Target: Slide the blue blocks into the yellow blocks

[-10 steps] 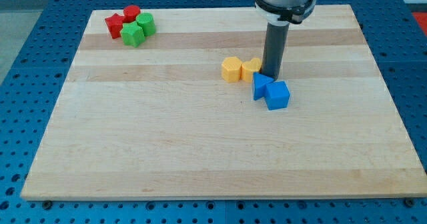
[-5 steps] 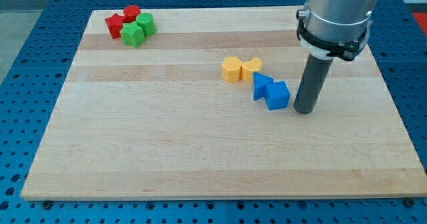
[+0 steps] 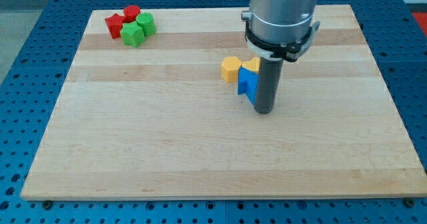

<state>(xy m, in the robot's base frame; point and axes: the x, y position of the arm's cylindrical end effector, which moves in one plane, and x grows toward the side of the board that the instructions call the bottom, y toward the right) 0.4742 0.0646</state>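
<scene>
Now your tip (image 3: 265, 111) sits just right of the blue block (image 3: 247, 84), which touches the yellow blocks (image 3: 239, 67) up-left; you have no pincer, only the rod.

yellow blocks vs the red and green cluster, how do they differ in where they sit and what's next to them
The yellow blocks sit near the board's middle; the red and green cluster sits at the view's top left corner. The yellow blocks have blue pressed against them from below, with my tip beside it; the red and green cluster has nothing nearby. The rod partly hides the yellow blocks; the cluster shows fully. Both lie on the wooden board.
</scene>
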